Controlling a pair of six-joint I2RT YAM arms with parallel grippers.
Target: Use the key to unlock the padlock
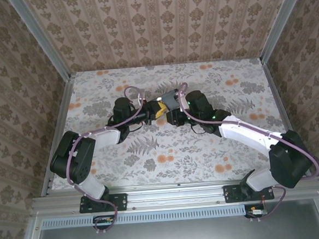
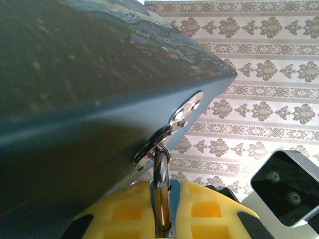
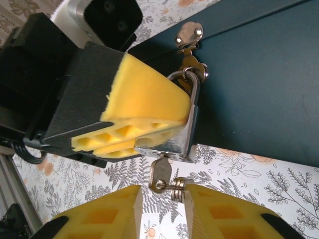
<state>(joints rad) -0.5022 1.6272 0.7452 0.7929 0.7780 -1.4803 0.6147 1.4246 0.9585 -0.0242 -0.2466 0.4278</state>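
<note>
Padlock (image 3: 177,145): hung from hasp (image 3: 189,36) of blue tin (image 3: 259,89), pinched between left gripper (image 2: 162,214) pads. Key (image 3: 160,172): seated in keyhole, between spread fingertips of right gripper (image 3: 162,211). Step, apparently: turn pending. Next: close on bow, rotate.

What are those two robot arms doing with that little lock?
They are working on opening it. The left gripper pinches a small padlock that hangs from the clasp of a blue tin. A key is already stuck in the bottom of the padlock. The right gripper sits just below it, fingers open on either side of the key. The padlock is not yet off the clasp.
</note>
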